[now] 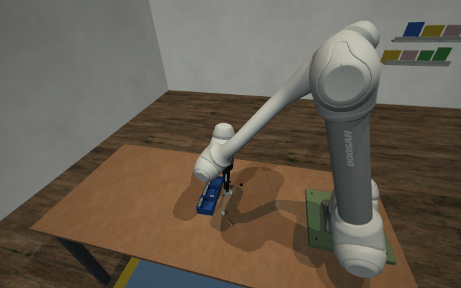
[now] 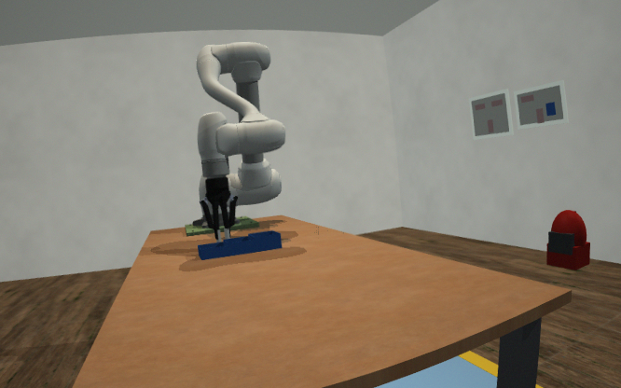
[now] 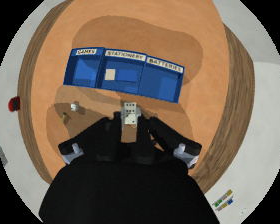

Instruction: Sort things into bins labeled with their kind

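A blue bin (image 1: 210,198) with three labelled compartments stands on the table; the labels read GAMES, STATIONERY and BATTERIES. It also shows in the wrist view (image 3: 127,74), with a pale thing (image 3: 110,75) in its middle compartment. My gripper (image 1: 227,190) is low at the table just beside the bin's near side. In the wrist view the fingers stand close around a small pale grey part (image 3: 130,112). The gripper also shows in the exterior view (image 2: 221,235), behind the bin (image 2: 240,244). Loose on the table lie a small black part (image 1: 240,185), a brass ring (image 1: 237,203), a small white part (image 1: 223,213) and a brass bolt (image 1: 227,221).
The arm's green base plate (image 1: 318,221) sits at the table's right side. The arm's forearm hangs over the bin and the loose parts. A red machine (image 2: 567,240) stands on the floor far from the table.
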Controlling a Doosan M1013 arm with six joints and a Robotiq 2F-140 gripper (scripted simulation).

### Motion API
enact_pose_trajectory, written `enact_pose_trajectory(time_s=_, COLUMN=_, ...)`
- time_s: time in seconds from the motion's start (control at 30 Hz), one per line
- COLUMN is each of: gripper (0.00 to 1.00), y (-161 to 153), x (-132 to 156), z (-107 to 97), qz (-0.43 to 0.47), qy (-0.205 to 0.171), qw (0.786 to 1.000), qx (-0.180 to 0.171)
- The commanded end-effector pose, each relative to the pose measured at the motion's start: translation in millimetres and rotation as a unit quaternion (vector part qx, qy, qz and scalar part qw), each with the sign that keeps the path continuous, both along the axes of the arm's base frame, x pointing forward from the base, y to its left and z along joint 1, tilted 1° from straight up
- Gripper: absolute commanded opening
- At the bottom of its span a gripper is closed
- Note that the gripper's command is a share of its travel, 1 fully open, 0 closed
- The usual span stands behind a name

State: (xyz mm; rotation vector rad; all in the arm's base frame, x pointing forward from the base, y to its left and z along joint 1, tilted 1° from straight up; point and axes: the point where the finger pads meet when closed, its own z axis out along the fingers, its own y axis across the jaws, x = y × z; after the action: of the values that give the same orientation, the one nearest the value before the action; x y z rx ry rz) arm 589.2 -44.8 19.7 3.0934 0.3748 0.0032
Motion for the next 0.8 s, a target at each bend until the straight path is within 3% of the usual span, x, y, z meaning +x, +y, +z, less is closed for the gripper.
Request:
enact_pose_trajectory(time_s=0.0, gripper=0.13, y=0.0, x=0.0, z=0.0, qz=0.0, qy=0.0, qw=1.0, qx=0.0)
enact_pose_trajectory(time_s=0.2, gripper=0.13, y=0.1, x=0.0, z=3.3, qz=0.0, qy=0.0, qw=1.0, qx=0.0)
enact_pose_trajectory(time_s=0.77, gripper=0.13, y=1.4, x=-0.3, z=53.3, qz=0.0, qy=0.0, qw=1.0, qx=0.0)
